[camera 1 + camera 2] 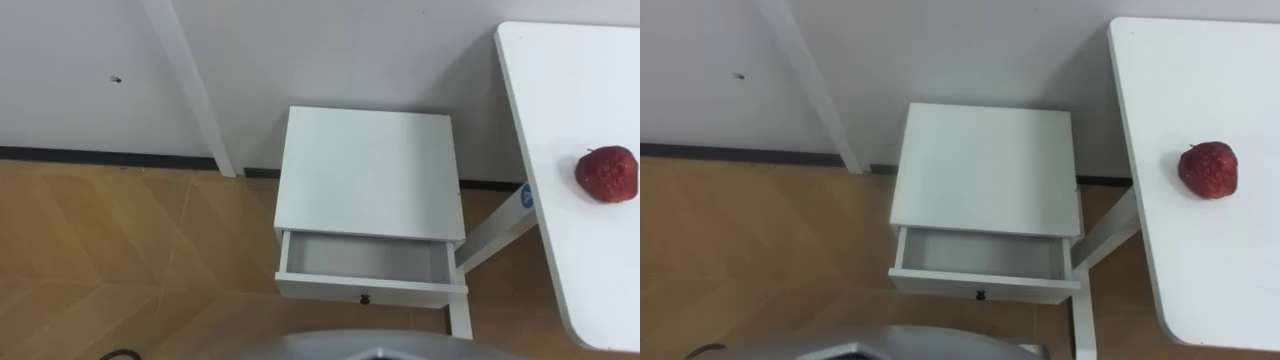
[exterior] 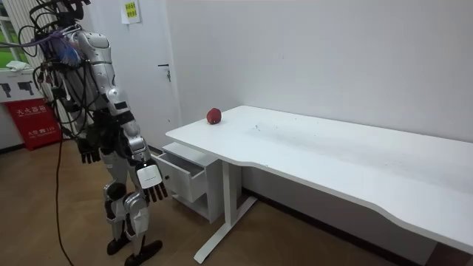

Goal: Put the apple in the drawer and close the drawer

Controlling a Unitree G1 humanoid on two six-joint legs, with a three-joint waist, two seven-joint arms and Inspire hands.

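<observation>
Drawer [image 1: 362, 258]: stood pulled out of the white cabinet [image 1: 370, 170], empty inside, its front panel and small dark knob [image 1: 365, 298] turned toward the robot.
Apple [image 1: 606, 174]: lay red and alone on the white surface [image 1: 560, 80] to the right of the cabinet, higher than its top and well apart from the drawer; neither hand held it.
Right hand [image 2: 153, 182]: hung low in front of the cabinet, fingers apart and relaxed, touching nothing.
Left hand [image 2: 89, 154]: hung at the robot's far side from the cabinet, fingers loose and apart, idle.
Stance: the robot stood upright facing the cabinet, the surface on its right.
Step in hand: by my reading, the very start; the apple was not yet picked up and the drawer was not yet shut.
Next move: it likely called for the right hand to reach rightward from the cabinet to the apple, close round it, carry it over the open drawer and let go, before pushing the front panel in.
</observation>
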